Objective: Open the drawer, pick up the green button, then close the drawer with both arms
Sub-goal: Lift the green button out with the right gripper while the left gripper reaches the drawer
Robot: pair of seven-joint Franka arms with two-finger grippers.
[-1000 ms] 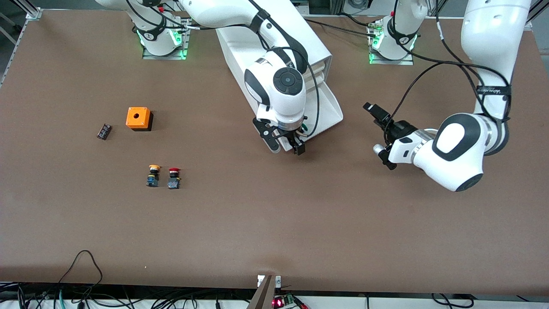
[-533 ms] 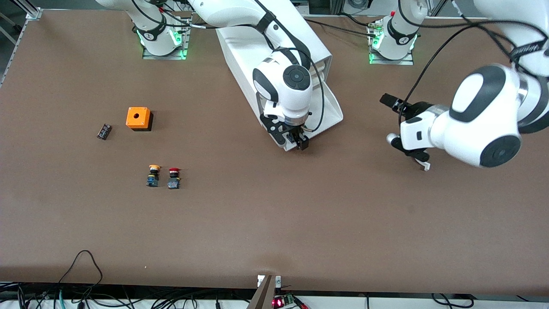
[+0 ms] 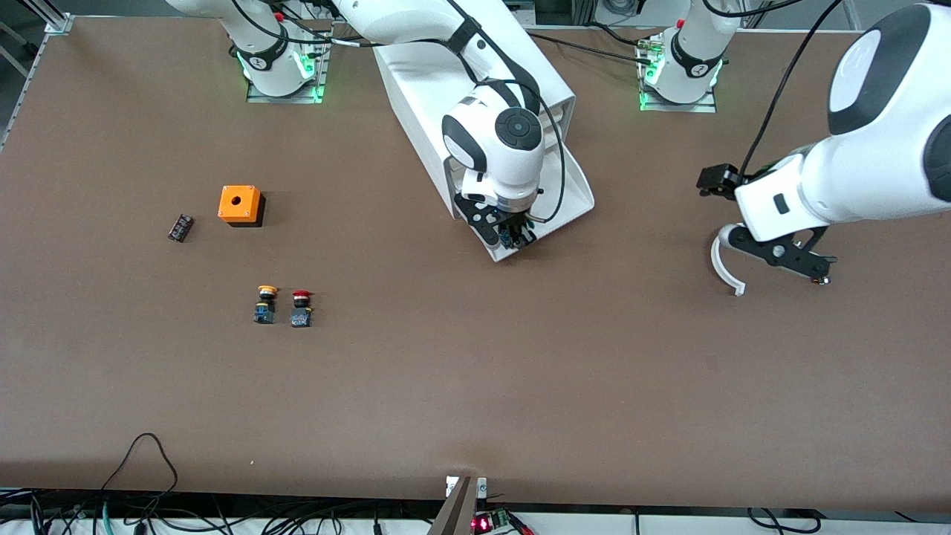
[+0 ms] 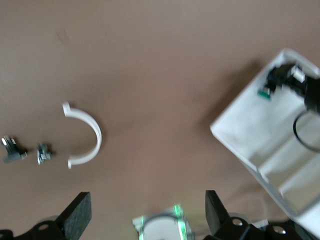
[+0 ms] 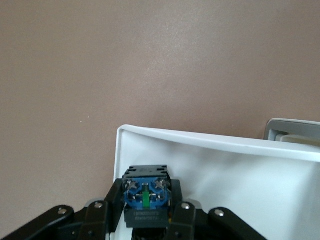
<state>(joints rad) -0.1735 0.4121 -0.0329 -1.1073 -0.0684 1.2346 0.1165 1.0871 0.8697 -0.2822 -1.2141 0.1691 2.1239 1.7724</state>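
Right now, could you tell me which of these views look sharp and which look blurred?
Front view: sharp, evenly lit, soft shadows under the arms. Left wrist view: smeared; the white arc and drawer have soft edges. Right wrist view: crisp on the button in the right gripper.

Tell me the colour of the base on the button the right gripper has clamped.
Blue base on the button, clearest in the right wrist view.

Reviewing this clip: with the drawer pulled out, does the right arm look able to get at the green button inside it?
Likely yes. The drawer stands open, and the right gripper is down inside it, fingers shut on the button, with nothing in between.
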